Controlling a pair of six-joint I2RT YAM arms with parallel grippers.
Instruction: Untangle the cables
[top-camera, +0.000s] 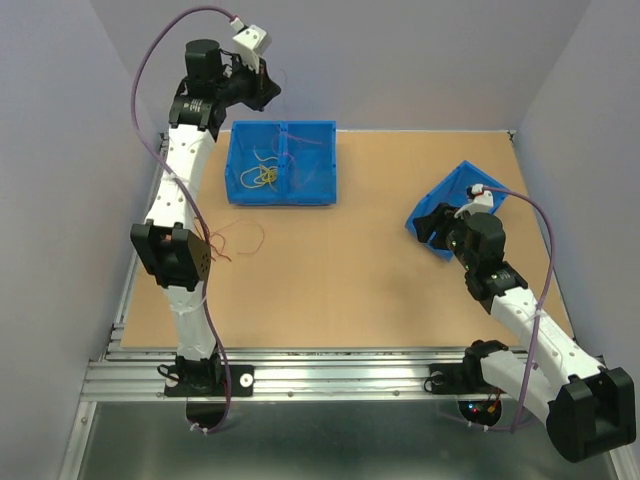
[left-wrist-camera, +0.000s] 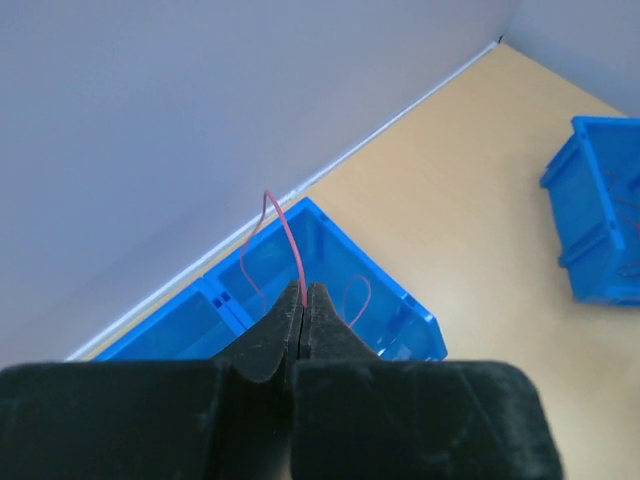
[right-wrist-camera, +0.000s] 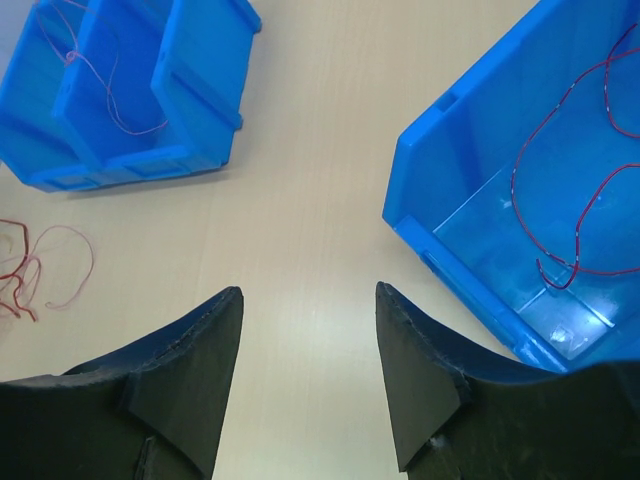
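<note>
1. Blue plastic makes up both bins: a two-compartment bin (top-camera: 300, 197) at the far left of the counter (top-camera: 340, 270) and a single bin (right-wrist-camera: 440, 130) at the right.
2. The left gripper (left-wrist-camera: 303, 300) is raised above the two-compartment bin, its fingers clenched on a red-pink cable (left-wrist-camera: 290, 235) that arches up from the tips and curves down towards the bin.
3. Yellow cables (top-camera: 262, 178) lie coiled in that bin's left compartment; a thin pinkish strand (right-wrist-camera: 110, 90) lies in the other.
4. The right gripper (right-wrist-camera: 308, 290) is well above the counter just beside the single bin, fingers spread wide and grasping nothing.
5. A red cable (right-wrist-camera: 577, 240) loops inside the single bin.
6. Loose cables (top-camera: 235, 240), red and orange, lie tangled on the counter near the left arm.
</note>
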